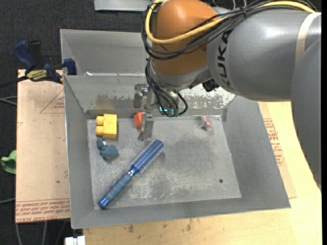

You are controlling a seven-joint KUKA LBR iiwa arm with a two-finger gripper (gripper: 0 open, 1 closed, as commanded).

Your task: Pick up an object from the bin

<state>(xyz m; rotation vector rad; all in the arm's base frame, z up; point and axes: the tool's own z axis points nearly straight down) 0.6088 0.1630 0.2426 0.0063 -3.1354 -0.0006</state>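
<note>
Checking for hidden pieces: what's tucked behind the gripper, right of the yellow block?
A small orange thing peeks out left of the gripper, which partly covers it. Its full shape is hidden.

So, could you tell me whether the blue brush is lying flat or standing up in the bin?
Lying flat: the blue brush rests lengthwise on the bin floor, handle toward the near left corner.

We reach in from the right with our thick grey arm (276, 45), which ends in a rounded orange-covered wrist (179, 19) looped with black and yellow cables (148, 22). Below that wrist our hand (145, 130) hangs pointing downward, its metal body slim and upright.
</note>
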